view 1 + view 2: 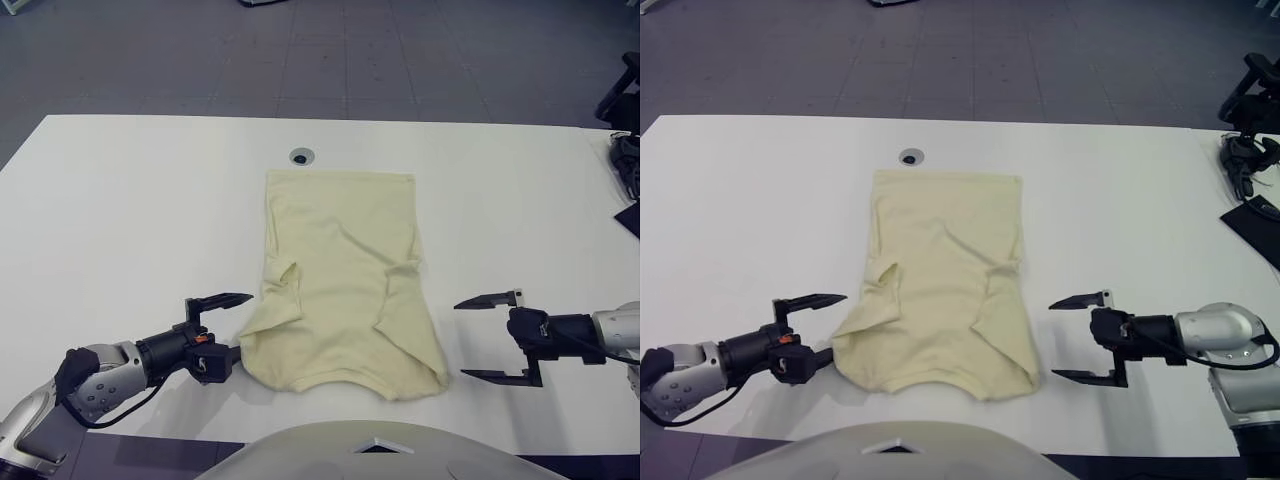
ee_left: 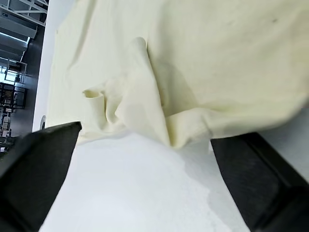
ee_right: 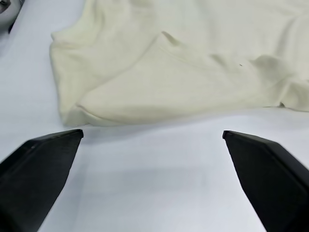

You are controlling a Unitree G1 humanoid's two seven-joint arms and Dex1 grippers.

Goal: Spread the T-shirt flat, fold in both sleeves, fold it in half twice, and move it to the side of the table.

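The left gripper (image 1: 240,325) sits low in the left part of the head views, its two black fingers spread wide and holding nothing. Its lower finger lies right at the near-left corner of the T-shirt (image 1: 345,290); I cannot tell whether it touches the cloth. In the left wrist view the fingers frame a rumpled corner of pale fabric, with bare white table between them.

In the lower right, the right gripper (image 1: 460,340) is likewise released, fingers parted and empty. It points toward the shirt's near-right corner, just beside it but apart from it.

The T-shirt is pale yellow and lies on the white table (image 1: 120,220) at the centre of the frame. Its wider end is toward the bottom and its straight, narrower edge toward the top. Both sleeves are folded inward over the body, leaving soft creases across the middle.

Just beyond the shirt's far-left corner, a round cable hole (image 1: 301,156) is set into the tabletop. At the right edge of the frame, dark objects (image 1: 625,160) rest on the table. A grey tiled floor (image 1: 350,60) fills the top of the frame.
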